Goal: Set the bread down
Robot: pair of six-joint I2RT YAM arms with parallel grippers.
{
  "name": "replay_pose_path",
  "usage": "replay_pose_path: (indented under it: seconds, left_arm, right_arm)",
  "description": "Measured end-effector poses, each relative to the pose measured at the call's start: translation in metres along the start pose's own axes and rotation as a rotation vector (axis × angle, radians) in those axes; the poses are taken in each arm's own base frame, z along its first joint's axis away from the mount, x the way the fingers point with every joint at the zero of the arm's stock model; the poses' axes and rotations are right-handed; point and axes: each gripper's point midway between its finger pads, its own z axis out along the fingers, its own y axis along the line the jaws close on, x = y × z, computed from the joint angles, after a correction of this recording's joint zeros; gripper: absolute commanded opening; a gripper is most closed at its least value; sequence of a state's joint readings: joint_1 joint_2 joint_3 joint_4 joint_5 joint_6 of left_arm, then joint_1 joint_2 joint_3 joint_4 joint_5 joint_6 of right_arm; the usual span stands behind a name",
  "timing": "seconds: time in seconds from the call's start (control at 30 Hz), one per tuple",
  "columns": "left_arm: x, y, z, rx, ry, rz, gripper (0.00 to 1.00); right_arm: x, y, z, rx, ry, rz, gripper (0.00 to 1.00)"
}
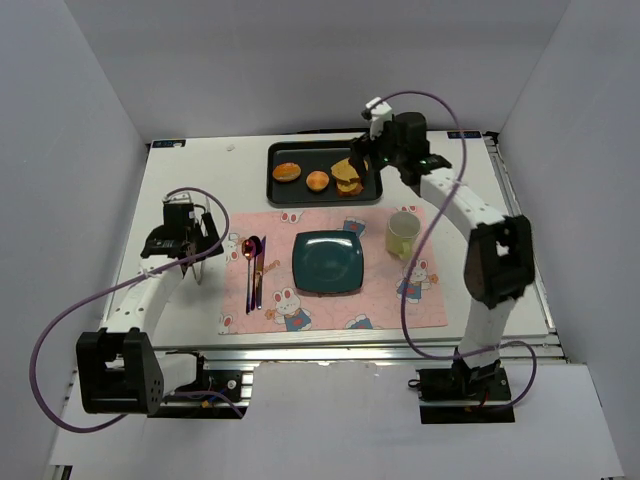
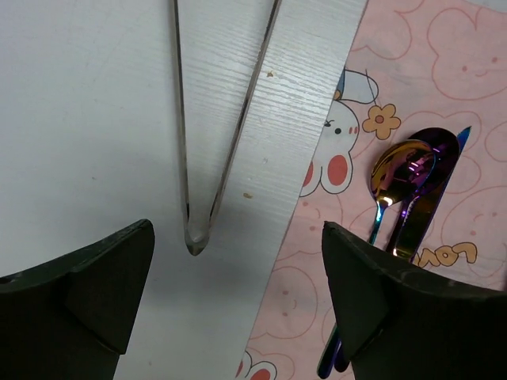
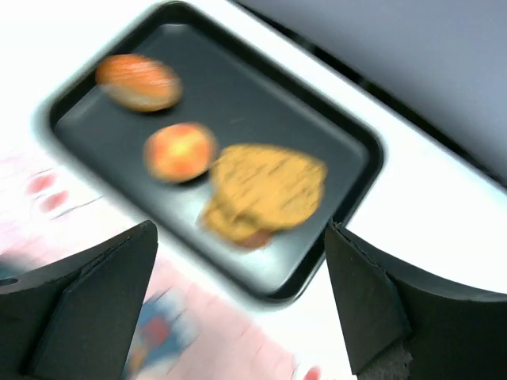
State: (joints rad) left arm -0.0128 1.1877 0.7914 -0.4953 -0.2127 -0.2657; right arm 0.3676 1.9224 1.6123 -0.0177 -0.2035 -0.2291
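White tabletop (image 1: 200,170) bears a black rectangular tray (image 1: 300,153) at upper centre of the top view, where a flatter oval golden-orange bun (image 1: 287,172) and a rounder golden-orange bun (image 1: 318,181) lie apart, left of stacked tan toast slices (image 1: 348,178). Right gripper (image 3: 239,231) hovers above the toast, jaws wide and empty; left gripper (image 2: 236,228), equally wide and empty, hangs at middle left.

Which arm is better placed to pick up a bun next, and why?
The right. The open right gripper hangs over the black tray, where the oval bun and the round bun lie. The left gripper, open too, hovers over metal tongs left of the placemat, away from the tray.
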Motion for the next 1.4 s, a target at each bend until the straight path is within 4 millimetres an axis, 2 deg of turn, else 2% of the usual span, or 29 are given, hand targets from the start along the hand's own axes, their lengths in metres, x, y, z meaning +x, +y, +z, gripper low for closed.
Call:
replay_pose_path:
  seconds: [0.03,0.07,0.1,0.17,0.2,0.23,0.27,0.3,0.37,0.4,0.47,0.53,0.6,0.7,0.9,1.03,1.1,1.17,1.2,1.23,1.3,1.4]
  left_arm:
    - [0.001,-0.002,0.001,0.013,0.002,0.003,0.90]
    - [0.001,-0.002,0.003,0.019,0.001,0.004,0.74]
    - [0.002,-0.003,0.004,0.028,0.004,-0.001,0.65]
    - [0.005,0.000,0.008,0.032,0.019,-0.007,0.44]
    - [0.006,0.003,0.011,0.029,0.027,-0.012,0.26]
    - [0.006,0.005,0.014,0.028,0.034,-0.019,0.17]
    - [0.007,0.008,0.017,0.026,0.041,-0.018,0.08]
    - [0.008,0.010,0.020,0.023,0.050,-0.019,0.00]
    - [0.012,0.016,0.026,0.016,0.072,-0.016,0.00]
    - [0.015,0.018,0.028,0.013,0.084,-0.013,0.00]
    - [0.020,0.022,0.033,0.008,0.109,-0.007,0.32]
    - [0.022,0.024,0.037,0.009,0.119,-0.006,0.59]
    - [0.022,0.024,0.042,0.013,0.124,-0.004,0.66]
    - [0.026,0.022,0.051,0.029,0.141,0.003,0.74]
    - [0.037,0.014,0.074,0.068,0.212,0.040,0.75]
    - [0.033,0.010,0.090,0.087,0.221,0.074,0.73]
    - [0.023,0.010,0.099,0.087,0.214,0.092,0.70]
    - [0.011,0.009,0.110,0.088,0.195,0.101,0.56]
    - [0.008,0.009,0.114,0.091,0.193,0.109,0.42]
    - [0.004,0.009,0.117,0.093,0.189,0.113,0.36]
    - [-0.001,0.009,0.122,0.097,0.183,0.122,0.26]
    - [-0.002,0.010,0.123,0.098,0.177,0.126,0.15]
  right_arm:
    - [-0.003,0.007,-0.016,-0.030,-0.013,0.010,0.88]
    - [0.011,0.017,-0.020,-0.071,0.009,0.022,0.82]
    - [-0.009,0.023,-0.049,-0.132,-0.053,-0.011,0.77]
    - [-0.005,0.038,-0.084,-0.295,-0.104,-0.081,0.74]
    - [0.001,0.042,-0.099,-0.354,-0.124,-0.103,0.70]
    - [0.008,0.045,-0.112,-0.402,-0.134,-0.118,0.63]
    - [0.016,0.047,-0.123,-0.448,-0.137,-0.131,0.47]
    - [0.022,0.050,-0.130,-0.491,-0.140,-0.141,0.39]
    - [0.032,0.065,-0.137,-0.587,-0.139,-0.133,0.28]
    - [0.036,0.074,-0.140,-0.628,-0.136,-0.122,0.29]
    - [0.045,0.090,-0.147,-0.699,-0.130,-0.098,0.37]
    - [0.054,0.101,-0.151,-0.737,-0.121,-0.085,0.42]
    - [0.063,0.108,-0.154,-0.758,-0.106,-0.068,0.44]
    - [0.067,0.109,-0.155,-0.761,-0.099,-0.061,0.46]
    - [0.066,0.109,-0.155,-0.760,-0.100,-0.058,0.47]
    - [0.066,0.109,-0.155,-0.760,-0.095,-0.045,0.47]
    - [0.066,0.109,-0.155,-0.760,-0.094,-0.042,0.48]
    - [0.066,0.109,-0.155,-0.760,-0.093,-0.042,0.48]
    - [0.066,0.109,-0.155,-0.759,-0.093,-0.042,0.48]
    - [0.066,0.109,-0.155,-0.758,-0.093,-0.042,0.48]
    - [0.067,0.108,-0.155,-0.754,-0.090,-0.043,0.49]
    - [0.068,0.107,-0.154,-0.745,-0.085,-0.045,0.49]
